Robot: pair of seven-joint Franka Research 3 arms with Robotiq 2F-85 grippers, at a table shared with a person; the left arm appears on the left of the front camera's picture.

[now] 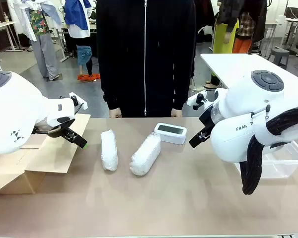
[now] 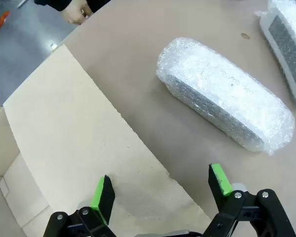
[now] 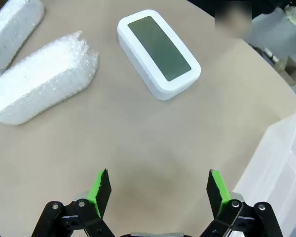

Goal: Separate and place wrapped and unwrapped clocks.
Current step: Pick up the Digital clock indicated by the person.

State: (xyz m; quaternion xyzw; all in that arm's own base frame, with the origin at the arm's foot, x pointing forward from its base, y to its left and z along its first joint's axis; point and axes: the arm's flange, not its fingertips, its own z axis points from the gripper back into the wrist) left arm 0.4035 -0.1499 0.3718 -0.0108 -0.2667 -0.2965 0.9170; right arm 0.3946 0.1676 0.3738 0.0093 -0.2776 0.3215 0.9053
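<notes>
Tan table (image 1: 188, 198) runs across the front view, with a person in black standing at its far edge. The first wrapped bundle (image 1: 109, 149) and the second wrapped bundle (image 1: 146, 153) lie side by side mid-table. The bare white clock (image 1: 170, 133) sits just beyond the second, screen up. The left gripper (image 1: 78, 141) hangs over the flap of a cardboard box (image 1: 39, 158), near the first wrapped bundle but apart from it. The right gripper (image 1: 198, 136) hovers beside the clock, with a clear plastic bin (image 1: 284, 159) at that end of the table. From this angle I cannot tell how wide either gripper stands.

Seen from the left wrist, the first wrapped bundle (image 2: 222, 94) lies ahead of the left gripper (image 2: 160, 190), with bare table between. The second wrapped bundle (image 2: 288, 39) shows at the upper corner and a person's hand (image 2: 76, 12) at the top. The jaws are spread wide and hold nothing, above the edge of the cardboard box (image 2: 64, 133).

Seen from the right wrist, the clock (image 3: 159, 52) lies ahead of the right gripper (image 3: 158, 190) across clear table. The second wrapped bundle (image 3: 42, 91) lies off to one side and the first wrapped bundle (image 3: 15, 24) beyond it. The clear plastic bin (image 3: 286, 163) edges in opposite. The jaws stand wide apart and empty.
</notes>
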